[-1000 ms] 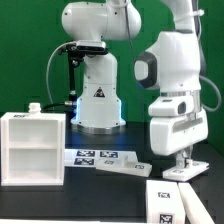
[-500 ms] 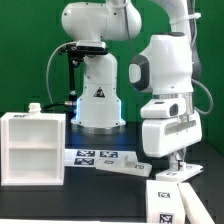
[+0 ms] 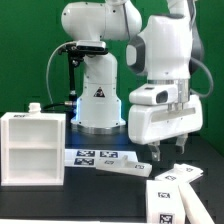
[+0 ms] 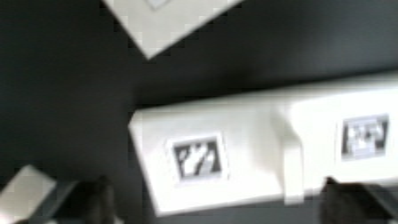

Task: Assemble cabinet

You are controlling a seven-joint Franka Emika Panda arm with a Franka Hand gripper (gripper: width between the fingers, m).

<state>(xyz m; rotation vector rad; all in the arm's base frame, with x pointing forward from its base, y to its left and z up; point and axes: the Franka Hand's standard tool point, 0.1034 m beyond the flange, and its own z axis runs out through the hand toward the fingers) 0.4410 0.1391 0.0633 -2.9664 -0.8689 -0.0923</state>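
The cabinet (image 3: 32,148), a white box with inner shelf compartments and a small knob on top, stands at the exterior view's left. My gripper (image 3: 171,150) hangs open and empty a little above a small flat white tagged panel (image 3: 180,176) at the exterior view's right. In the wrist view the gripper (image 4: 217,200) is open. Its dark fingertips (image 4: 80,196) stand wide apart on either side of this panel (image 4: 249,140), which lies on the black table and shows two tags.
The marker board (image 3: 95,155) lies in front of the robot base (image 3: 98,100). Another loose white panel (image 3: 125,168) lies beside it, and a third (image 3: 165,205) at the front right. A white corner (image 4: 178,20) shows at the wrist view's edge.
My gripper has risen from the tagged panel at the right and shifted a little toward the exterior view's left. The panel stays on the table.
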